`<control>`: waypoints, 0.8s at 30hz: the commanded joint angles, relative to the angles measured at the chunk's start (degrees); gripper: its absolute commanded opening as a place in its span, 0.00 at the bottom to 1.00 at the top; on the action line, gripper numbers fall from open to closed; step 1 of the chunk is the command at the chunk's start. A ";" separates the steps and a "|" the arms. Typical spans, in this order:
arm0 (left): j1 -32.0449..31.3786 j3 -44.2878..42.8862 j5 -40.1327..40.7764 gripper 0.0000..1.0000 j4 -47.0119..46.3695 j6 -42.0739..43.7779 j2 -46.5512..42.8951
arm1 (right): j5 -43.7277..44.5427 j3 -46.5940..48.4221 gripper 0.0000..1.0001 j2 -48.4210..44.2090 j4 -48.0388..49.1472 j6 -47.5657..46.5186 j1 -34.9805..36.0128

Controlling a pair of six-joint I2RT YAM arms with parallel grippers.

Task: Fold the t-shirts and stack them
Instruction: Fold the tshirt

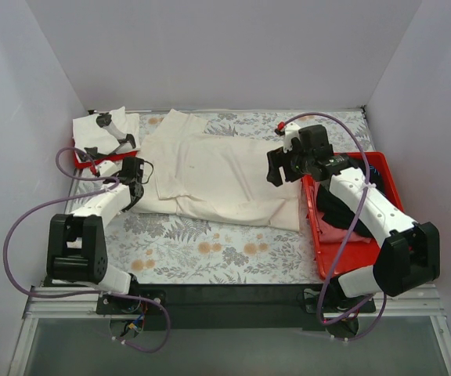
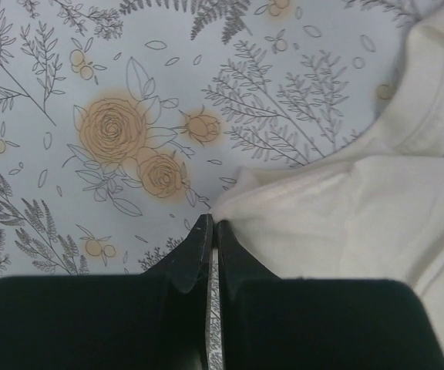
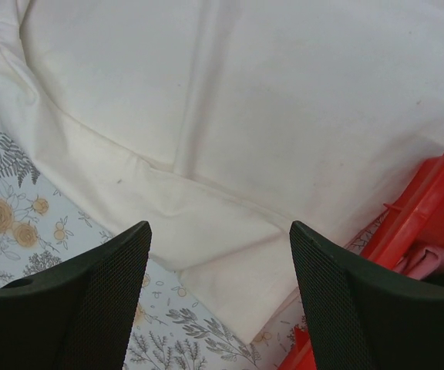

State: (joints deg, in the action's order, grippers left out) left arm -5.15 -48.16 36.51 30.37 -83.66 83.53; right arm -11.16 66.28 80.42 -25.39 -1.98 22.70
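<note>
A cream-white t-shirt [image 1: 225, 176] lies spread across the middle of the table. My left gripper [image 1: 138, 197] is at its near left corner. In the left wrist view its jaws [image 2: 210, 225] are closed, with a point of the shirt's [image 2: 361, 216] edge pinched at the tips. My right gripper [image 1: 284, 174] hovers open and empty over the shirt's right side. The right wrist view shows its jaws [image 3: 218, 231] spread wide above the shirt's [image 3: 245, 100] folded near right corner. A white tee with black marks [image 1: 104, 129] lies at the back left. A black tee [image 1: 335, 211] and a pinkish one [image 1: 343, 235] lie at the right.
A red tray [image 1: 386, 184] at the right holds the black and pinkish tees. Its rim [image 3: 430, 200] shows next to my right gripper in the right wrist view. Another red tray [image 1: 81, 160] sits under the marked tee. A floral cloth [image 1: 210, 251] covers the table, and walls enclose it.
</note>
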 commanded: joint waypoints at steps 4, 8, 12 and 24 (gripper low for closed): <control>2.77 -1.93 6.90 0.00 4.17 0.52 4.98 | -1.23 -0.54 0.66 -1.50 1.92 -0.83 -0.72; 3.91 -2.20 10.59 0.00 6.19 -1.16 5.16 | -1.50 -0.54 0.66 -0.79 1.83 -0.92 -0.81; 5.06 -1.85 11.21 0.00 4.88 -1.16 2.96 | -1.15 -0.89 0.66 -0.62 1.83 -0.66 -0.81; 2.78 -0.62 13.23 0.74 -1.45 -0.28 -7.84 | 4.38 -7.20 0.64 -2.99 0.69 5.31 4.61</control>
State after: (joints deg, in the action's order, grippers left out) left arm 0.25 -48.71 45.21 32.29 -83.72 82.06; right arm -9.91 61.01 79.94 -24.88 0.95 23.64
